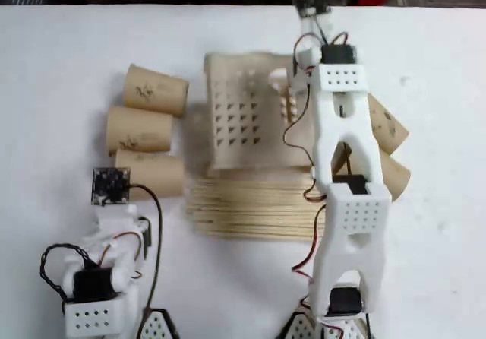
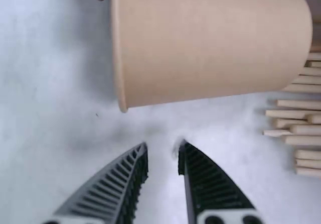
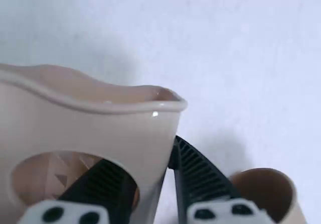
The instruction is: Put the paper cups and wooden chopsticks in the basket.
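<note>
A beige slotted basket [image 1: 235, 103] lies on its side at the back middle of the table. My right gripper [image 3: 161, 159] is shut on its side wall [image 3: 100, 103], one finger inside and one outside. Three paper cups lie on their sides left of the basket, the nearest [image 1: 152, 173] close to my left arm. In the left wrist view that cup [image 2: 210, 43] lies just ahead of my left gripper [image 2: 162, 153], which is slightly open and holds nothing. Two more cups [image 1: 389, 130] lie right of the basket, partly under the right arm. A pile of wooden chopsticks [image 1: 250, 202] lies in front of the basket.
The white table [image 1: 61, 65] has free room at the far left, far right and front middle. The right arm [image 1: 345, 149] stretches over the chopsticks' right end and the right-hand cups. A cup [image 3: 266, 191] lies close beside the right gripper's outer finger.
</note>
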Motion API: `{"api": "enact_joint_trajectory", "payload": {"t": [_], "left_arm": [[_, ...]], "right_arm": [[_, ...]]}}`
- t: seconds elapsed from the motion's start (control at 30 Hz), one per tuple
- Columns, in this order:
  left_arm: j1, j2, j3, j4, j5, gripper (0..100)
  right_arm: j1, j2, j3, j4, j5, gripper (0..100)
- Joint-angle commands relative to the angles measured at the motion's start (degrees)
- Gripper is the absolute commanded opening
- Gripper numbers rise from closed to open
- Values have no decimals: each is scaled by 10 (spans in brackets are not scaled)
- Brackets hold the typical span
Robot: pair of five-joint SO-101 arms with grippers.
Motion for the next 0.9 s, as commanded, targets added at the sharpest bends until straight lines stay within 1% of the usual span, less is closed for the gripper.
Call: {"api": "enact_joint_trajectory", "payload": {"t": [0.0,0.13,0.43,0.6,0.7,0.87], "left_arm": [[-4,-4,0,3,2,117],[-4,-4,0,3,2,117],[-4,-4,0,3,2,117],[0,-4,-1,3,2,117],[34,-4,-1,3,2,117],[58,-4,-1,3,2,117]], "right_arm": [[6,-95,-75,9,-12,15],[22,-153,-88,7,-60,15],[24,-310,-86,19,-107,16],[7,-408,-86,86,-105,16],[-2,-448,-82,137,-94,16],[-17,-482,4,149,-82,16]]}}
